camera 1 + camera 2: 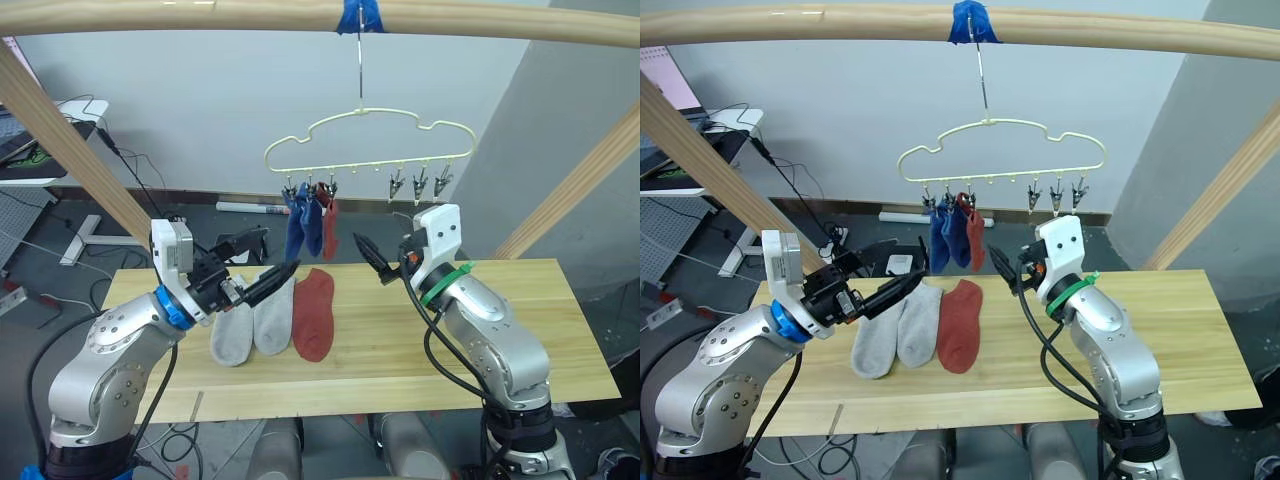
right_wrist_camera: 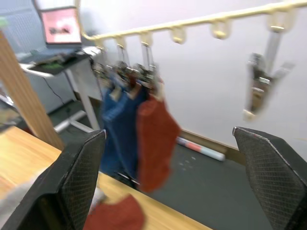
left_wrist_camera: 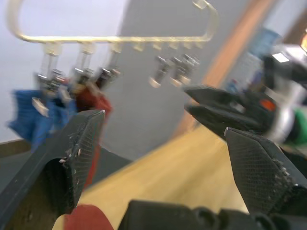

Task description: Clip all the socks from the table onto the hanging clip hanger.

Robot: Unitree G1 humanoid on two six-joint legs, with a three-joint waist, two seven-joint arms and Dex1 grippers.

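Light plank desk (image 1: 480, 330) carries three socks (image 1: 270, 318) (two grey, one rust); both tools, left (image 1: 262, 268) and right (image 1: 372, 260), gape empty; the hanging socks (image 1: 312, 222) overlap.

We see a thick round wooden beam (image 1: 200, 12) running across the top, with a strip of blue tape (image 1: 360, 16) wrapped around it. Two slanted wooden posts brace it, one on the left (image 1: 70, 140) and one on the right (image 1: 570, 190). Behind stands a pale wall (image 1: 200, 110), with a grey wall (image 1: 590, 90) meeting it on the right. On the dark floor (image 1: 60, 270) lie black cables (image 1: 140, 180) and a white tube (image 1: 255, 208) along the wall's base. At far left stands a white desk (image 1: 725, 125), and the right wrist view shows a lit screen (image 2: 60, 24) on it.
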